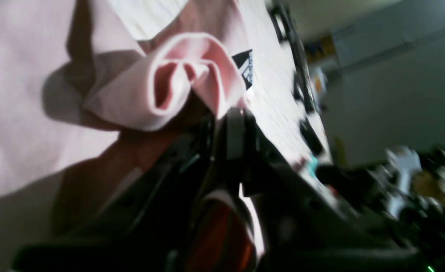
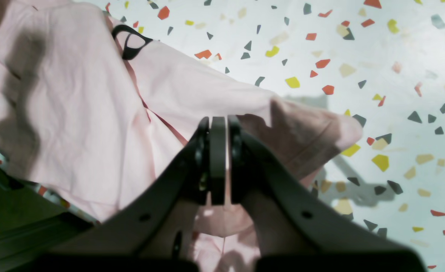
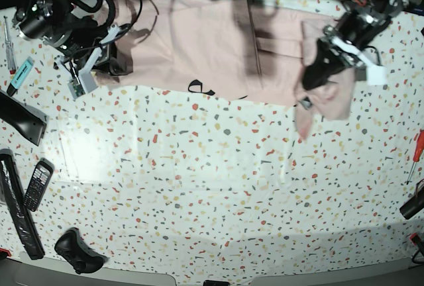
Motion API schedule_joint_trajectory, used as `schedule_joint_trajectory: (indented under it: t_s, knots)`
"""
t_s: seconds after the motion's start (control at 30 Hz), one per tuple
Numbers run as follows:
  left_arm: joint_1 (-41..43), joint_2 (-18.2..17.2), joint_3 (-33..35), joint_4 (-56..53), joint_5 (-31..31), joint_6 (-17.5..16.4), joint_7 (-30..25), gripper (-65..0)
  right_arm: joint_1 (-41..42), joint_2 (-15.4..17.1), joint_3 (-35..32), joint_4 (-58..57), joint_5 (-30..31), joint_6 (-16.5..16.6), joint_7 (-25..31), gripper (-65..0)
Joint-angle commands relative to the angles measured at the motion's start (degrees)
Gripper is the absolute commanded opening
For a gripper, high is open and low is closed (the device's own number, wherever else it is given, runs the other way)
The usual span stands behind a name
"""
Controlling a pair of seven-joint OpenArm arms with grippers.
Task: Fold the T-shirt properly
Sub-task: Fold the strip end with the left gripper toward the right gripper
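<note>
The pale pink T-shirt (image 3: 199, 41) lies stretched along the far edge of the speckled table (image 3: 212, 187), plain side mostly up. A bit of black lettering (image 3: 197, 87) peeks out at its near hem. My left gripper (image 3: 309, 95) is shut on a bunched fold at the shirt's right end and holds it lifted. In the left wrist view the gripper (image 1: 228, 113) pinches rolled pink cloth (image 1: 184, 75) beside a black print patch (image 1: 244, 68). My right gripper (image 3: 111, 61) is shut on the shirt's left end. The right wrist view shows this gripper (image 2: 219, 122) closed on cloth (image 2: 75, 105).
A phone (image 3: 38, 183), a long black bar (image 3: 16, 213) and a black controller (image 3: 76, 246) lie at the table's left and near-left. A teal marker (image 3: 22, 74) lies far left. A red screwdriver (image 3: 416, 153) lies at the right edge.
</note>
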Motion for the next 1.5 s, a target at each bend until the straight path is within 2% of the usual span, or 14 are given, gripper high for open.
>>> schedule_joint_trajectory:
  t_s: [0.0,0.13,0.43,0.5,0.53,0.57,0.73,0.9,1.07,1.1,1.2,1.27,1.4,1.47]
  knots:
    - [0.2,0.3,1.0,1.1,-1.2,-1.0,-1.1,-65.0,0.2,0.6,0.3,0.9,0.9,0.3,1.2,-65.0]
    - [1.3,2.4,5.3,1.1,2.0,-1.0,-1.1,-65.0,0.2,0.7,0.3,0.9,0.9,0.3,1.1,-65.0]
    - [1.1,2.5,11.0,1.1,15.3,-1.0,-4.6,-65.0,0.2,0.7,0.3,0.9,1.0,0.3,1.5,-65.0]
    - [1.0,2.5,12.3,1.1,15.5,-1.0,-4.6,-46.0,0.4,0.7,0.3,0.9,1.1,0.3,1.5,-65.0]
    - [0.9,2.5,13.0,1.1,15.5,-1.0,-5.0,-39.1,0.4,0.7,0.3,0.9,1.1,0.3,1.6,-65.0]
    - [0.7,2.4,13.7,1.1,15.5,-1.0,-5.3,-36.2,0.5,0.6,0.3,0.9,1.1,0.3,1.5,-65.0]
    - [-2.8,2.3,15.3,2.3,14.7,-1.0,-5.6,-36.0,1.1,0.7,0.3,0.9,1.1,0.3,1.5,-65.0]
    - [-4.7,0.0,12.5,7.2,15.6,-1.0,-5.2,-36.0,1.3,0.7,0.3,0.9,1.0,0.3,1.5,-65.0]
    - [-4.6,-3.2,7.3,9.2,22.7,-1.0,-5.2,-36.0,1.3,0.7,0.3,0.9,0.6,0.3,0.3,-65.0]
    - [-4.6,-3.7,6.2,9.2,24.5,-1.0,-5.2,-36.0,1.3,0.7,0.3,0.9,0.4,0.3,-1.3,-61.9]
    - [-4.6,-4.4,2.2,9.2,27.9,-1.0,-6.0,-36.0,1.2,0.7,0.3,0.8,0.4,0.3,-5.9,-40.2]
    - [-4.6,-5.0,-0.4,9.2,28.2,-1.0,-7.5,-36.0,0.8,1.4,0.3,0.8,0.6,0.3,-7.1,-32.0]
    - [-4.7,-7.3,-4.8,9.2,28.5,-1.0,-10.3,-36.0,0.0,3.6,0.4,-0.6,0.7,0.3,-9.3,-31.4]
    - [-4.6,-9.1,-6.0,9.1,32.2,-0.5,-12.2,-36.0,0.0,4.4,0.5,-2.4,0.9,0.3,-11.1,-31.4]
